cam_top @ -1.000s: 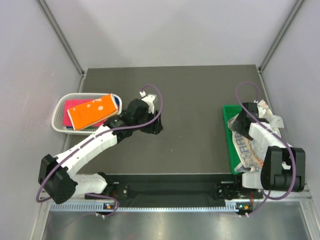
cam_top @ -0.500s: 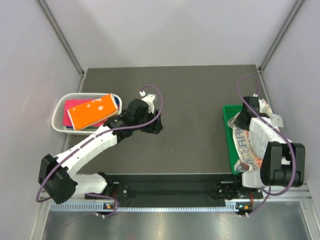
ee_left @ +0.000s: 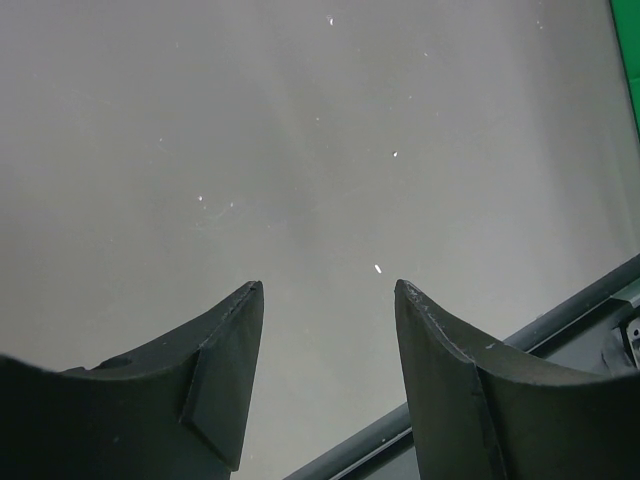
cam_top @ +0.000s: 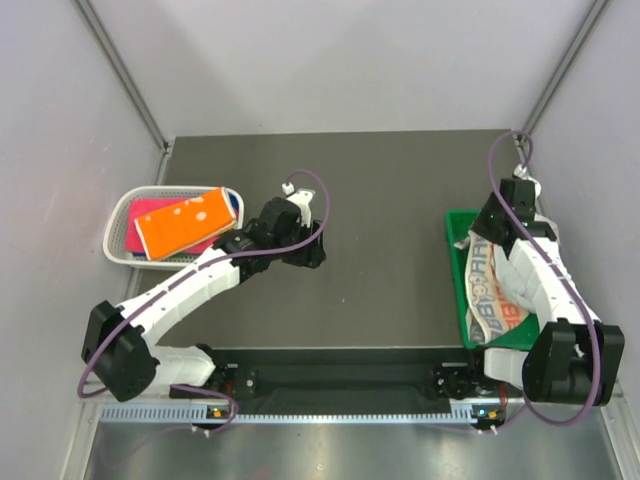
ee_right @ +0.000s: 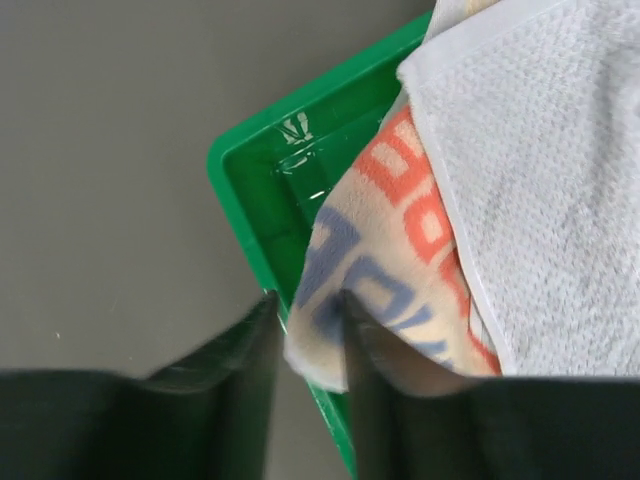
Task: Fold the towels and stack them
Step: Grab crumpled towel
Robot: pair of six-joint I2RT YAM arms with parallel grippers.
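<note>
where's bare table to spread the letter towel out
The table is bare between the left gripper and the green tray, and along the back edge. Crowded: the basket of folded towels, and the tray under the letter towel.

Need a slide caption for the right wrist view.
Right gripper opens over the letter-print towel at the green tray corner, a pale towel lying over it.

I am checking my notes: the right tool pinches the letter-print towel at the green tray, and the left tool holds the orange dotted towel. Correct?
No. The left tool is open and empty, as the left wrist view shows; the orange dotted towel lies in the white basket. The right tool is opening over the letter-print towel, not pinching it.
</note>
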